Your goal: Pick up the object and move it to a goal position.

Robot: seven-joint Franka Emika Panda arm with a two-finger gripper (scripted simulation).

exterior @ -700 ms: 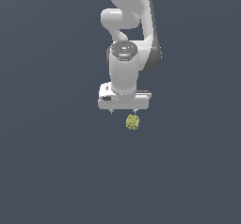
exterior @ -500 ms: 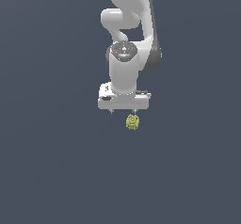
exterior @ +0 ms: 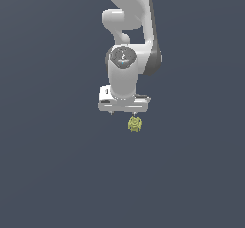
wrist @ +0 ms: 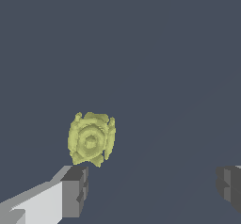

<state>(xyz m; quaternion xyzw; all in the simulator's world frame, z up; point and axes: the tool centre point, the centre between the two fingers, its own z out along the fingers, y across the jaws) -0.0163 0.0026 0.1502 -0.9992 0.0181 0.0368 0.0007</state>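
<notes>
The object (exterior: 135,123) is a tiny yellow-green lumpy figurine lying on the dark floor. It sits just below the exterior view's right end of my white gripper (exterior: 123,113). In the wrist view the object (wrist: 91,139) lies just beyond the tip of one finger (wrist: 75,190), outside the gap between the fingers. The other finger (wrist: 229,186) is far off to the side. My gripper (wrist: 153,188) is open wide and empty, pointing straight down.
The floor (exterior: 57,174) is a plain dark grey-blue surface. The white arm (exterior: 129,26) rises behind the gripper.
The gripper has lowered slightly toward the floor. The object has not moved.
</notes>
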